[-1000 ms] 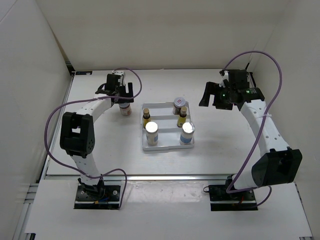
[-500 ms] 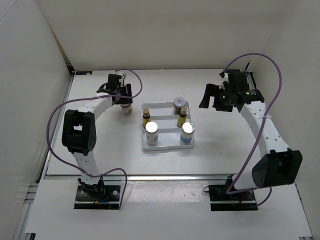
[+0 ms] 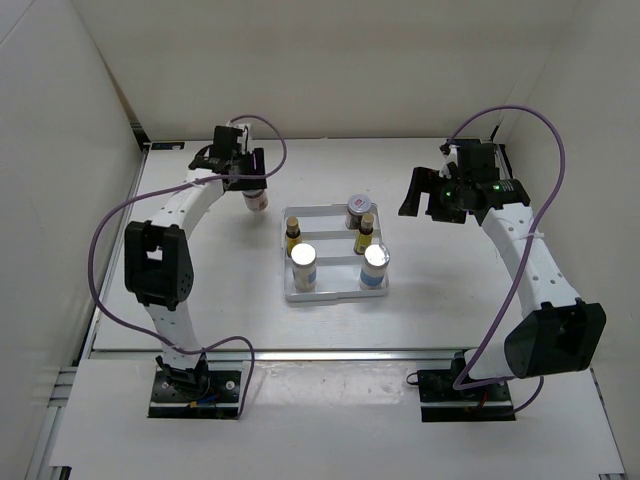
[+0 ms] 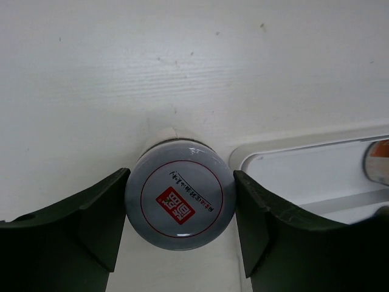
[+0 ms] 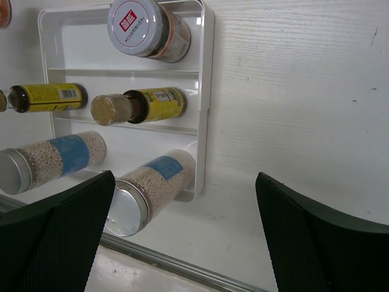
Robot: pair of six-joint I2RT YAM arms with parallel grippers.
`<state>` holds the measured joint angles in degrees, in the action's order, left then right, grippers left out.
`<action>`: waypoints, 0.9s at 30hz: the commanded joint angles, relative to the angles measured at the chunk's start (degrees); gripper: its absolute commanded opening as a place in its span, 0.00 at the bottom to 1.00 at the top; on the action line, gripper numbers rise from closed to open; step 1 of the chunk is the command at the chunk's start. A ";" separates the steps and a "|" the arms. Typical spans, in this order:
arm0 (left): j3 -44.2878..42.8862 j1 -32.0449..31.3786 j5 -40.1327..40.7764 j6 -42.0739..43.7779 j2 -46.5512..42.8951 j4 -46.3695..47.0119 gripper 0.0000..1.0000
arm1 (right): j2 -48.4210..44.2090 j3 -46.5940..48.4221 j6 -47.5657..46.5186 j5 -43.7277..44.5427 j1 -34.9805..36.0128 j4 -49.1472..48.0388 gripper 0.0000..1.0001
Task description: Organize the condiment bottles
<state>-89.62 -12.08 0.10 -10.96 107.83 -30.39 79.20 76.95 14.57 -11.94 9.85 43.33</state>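
Note:
My left gripper is shut on a squat brownish jar with a pale lid, left of the tray's back corner. In the left wrist view both fingers press the sides of the jar's lid. The white ridged tray holds five bottles: a second jar, two slim yellow bottles and two white bottles with silver caps. My right gripper is open and empty, right of the tray. The right wrist view shows the tray and its bottles.
White walls stand close on the left, back and right. A metal rail runs along the table's near edge. The tray's corner shows just right of the held jar in the left wrist view.
My left gripper has lifted the jar a little. The right arm has hardly moved.

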 commanded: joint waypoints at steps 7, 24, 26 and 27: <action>-11.17 -4.35 -6.95 -1.07 -3.33 1.74 0.26 | -1.07 0.48 -0.51 0.08 -0.18 -0.26 1.00; -7.33 -11.22 -7.57 -2.93 3.26 2.44 0.25 | -1.59 -0.04 -0.51 1.75 -0.18 0.26 1.00; -5.40 -11.22 -7.57 -3.45 3.26 3.23 0.25 | -1.59 -0.57 -0.51 1.75 -0.18 0.26 1.00; -5.39 -11.22 -7.05 -3.45 3.26 3.84 0.25 | -1.59 -0.57 -0.51 1.75 -0.18 0.26 1.00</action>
<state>-96.01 -23.59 -7.38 -13.65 112.92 -29.95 79.20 76.88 14.52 -10.59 9.85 43.53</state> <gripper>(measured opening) 0.748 0.995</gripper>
